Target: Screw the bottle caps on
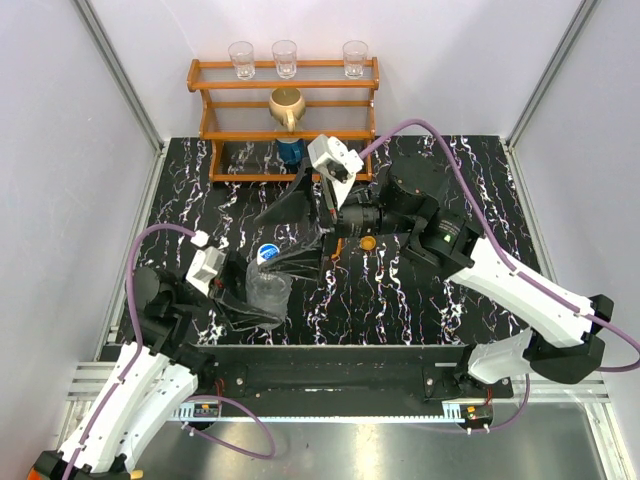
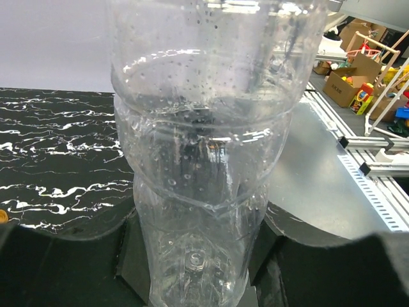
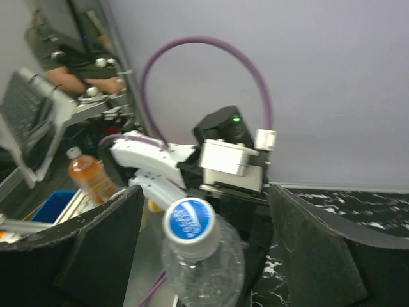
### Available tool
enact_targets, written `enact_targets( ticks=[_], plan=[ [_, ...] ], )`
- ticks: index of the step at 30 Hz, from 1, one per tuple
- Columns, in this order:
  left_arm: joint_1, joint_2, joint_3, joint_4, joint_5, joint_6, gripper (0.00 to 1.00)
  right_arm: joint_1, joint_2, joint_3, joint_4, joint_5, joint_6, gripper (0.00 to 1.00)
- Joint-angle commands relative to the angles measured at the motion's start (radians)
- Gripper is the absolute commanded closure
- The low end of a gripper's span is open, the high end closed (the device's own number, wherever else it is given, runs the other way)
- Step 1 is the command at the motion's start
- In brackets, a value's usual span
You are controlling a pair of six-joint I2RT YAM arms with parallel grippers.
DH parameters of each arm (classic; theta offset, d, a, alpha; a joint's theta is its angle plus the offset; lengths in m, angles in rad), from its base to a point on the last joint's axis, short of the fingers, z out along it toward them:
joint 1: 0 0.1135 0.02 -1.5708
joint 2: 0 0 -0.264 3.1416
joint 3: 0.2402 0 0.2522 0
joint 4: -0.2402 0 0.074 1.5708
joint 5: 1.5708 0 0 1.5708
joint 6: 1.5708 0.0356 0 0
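Black marbled surface (image 1: 400,300), white walls (image 1: 60,150): left gripper (image 1: 255,305) clasps a clear bottle (image 1: 270,292), right gripper (image 1: 280,241) gapes wide around its cap (image 1: 267,254).

You're in a robotics lab cell: white panels (image 1: 60,200) on aluminium framing (image 1: 118,75) enclose your marbled table (image 1: 400,300), cardboard boxes (image 2: 348,83) sit beyond, and someone (image 3: 61,45) sits nearby.

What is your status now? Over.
Left gripper shut on clear bottle. Right gripper open around its white cap. Orange cap loose on table. Nothing in the way.
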Motion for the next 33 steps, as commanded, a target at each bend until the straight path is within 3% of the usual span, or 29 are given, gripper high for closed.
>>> enact_targets(
  ticks=[1,8,16,23,26,31,33],
  plan=[
    [-0.002,0.011,0.045,0.058,-0.001,0.001,0.49,-0.001,-0.007,-0.025,0.138,-0.21,0.051,0.16],
    [-0.002,0.008,0.037,0.058,-0.045,0.005,0.51,-0.003,-0.008,-0.051,0.188,-0.248,0.082,0.22],
    [-0.002,0.007,0.033,0.056,-0.082,0.01,0.51,-0.009,-0.005,-0.051,0.191,-0.241,0.084,0.51],
    [0.001,0.004,0.033,0.059,-0.145,0.005,0.55,-0.013,0.002,-0.062,0.156,-0.202,0.073,0.61],
    [0.006,0.004,0.034,0.046,-0.188,0.01,0.55,-0.013,0.015,-0.051,0.12,-0.132,0.053,0.71],
    [0.015,0.001,0.05,-0.016,-0.272,0.065,0.57,-0.013,0.016,-0.045,0.041,0.046,0.009,0.99],
    [0.017,-0.001,0.062,-0.071,-0.327,0.108,0.57,-0.013,0.018,-0.043,0.004,0.146,-0.014,1.0]
  ],
)
